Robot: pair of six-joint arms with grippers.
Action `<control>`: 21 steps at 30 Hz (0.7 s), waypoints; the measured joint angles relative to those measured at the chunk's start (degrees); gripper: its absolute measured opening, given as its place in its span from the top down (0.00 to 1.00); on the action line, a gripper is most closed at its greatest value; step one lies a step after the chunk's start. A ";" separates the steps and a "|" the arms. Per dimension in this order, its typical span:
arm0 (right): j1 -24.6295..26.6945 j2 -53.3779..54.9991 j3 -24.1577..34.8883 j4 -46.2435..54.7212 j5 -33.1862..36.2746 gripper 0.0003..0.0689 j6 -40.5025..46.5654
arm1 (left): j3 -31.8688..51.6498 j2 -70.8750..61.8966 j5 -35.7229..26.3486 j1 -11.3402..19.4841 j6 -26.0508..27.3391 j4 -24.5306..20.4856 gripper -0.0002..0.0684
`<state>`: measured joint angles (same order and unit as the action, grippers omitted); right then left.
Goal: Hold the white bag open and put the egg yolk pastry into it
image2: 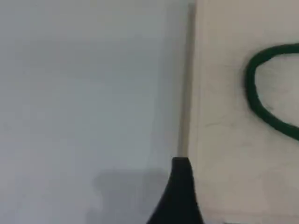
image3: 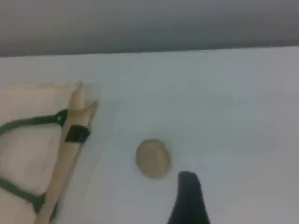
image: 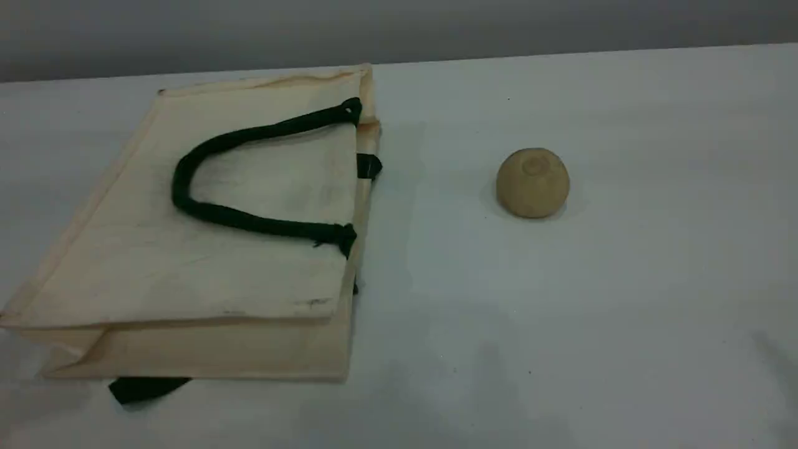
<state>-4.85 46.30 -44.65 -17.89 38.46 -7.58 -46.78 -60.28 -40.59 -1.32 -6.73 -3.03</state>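
The white bag (image: pixel 206 274) lies flat on the left of the table, mouth toward the right, with a dark green handle (image: pixel 187 181) looped on its top face. The egg yolk pastry (image: pixel 532 183), a tan ball, sits alone to the bag's right. Neither arm shows in the scene view. In the left wrist view, one dark fingertip (image2: pixel 181 186) hangs over the bag's edge (image2: pixel 224 140), beside the handle loop (image2: pixel 254 93). The right wrist view has its dark fingertip (image3: pixel 189 196) just right of the pastry (image3: pixel 153 157) and nearer the camera, apart from it, with the bag's mouth (image3: pixel 70 140) at left. Nothing is held.
A second green strap (image: pixel 143 388) pokes out from under the bag's near edge. The white table (image: pixel 561 324) stretches around the pastry to the back edge, with a grey wall (image: pixel 399 25) behind.
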 joint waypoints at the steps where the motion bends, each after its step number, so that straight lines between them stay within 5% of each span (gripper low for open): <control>1: 0.00 0.93 -0.09 0.00 -1.22 0.30 -0.18 | -0.37 -2.11 1.14 0.00 0.00 0.07 0.17; 13: 0.00 8.82 -8.42 -0.47 -1.30 0.30 -0.18 | -3.32 -26.99 12.94 0.00 -0.05 3.03 0.17; 21: 0.00 9.35 -9.11 -1.44 -0.72 0.30 -0.23 | -10.73 -40.69 13.48 -1.98 2.83 6.34 0.17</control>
<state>-4.85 55.65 -53.76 -19.33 37.74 -7.81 -57.50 -100.97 -27.11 -3.31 -3.90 3.31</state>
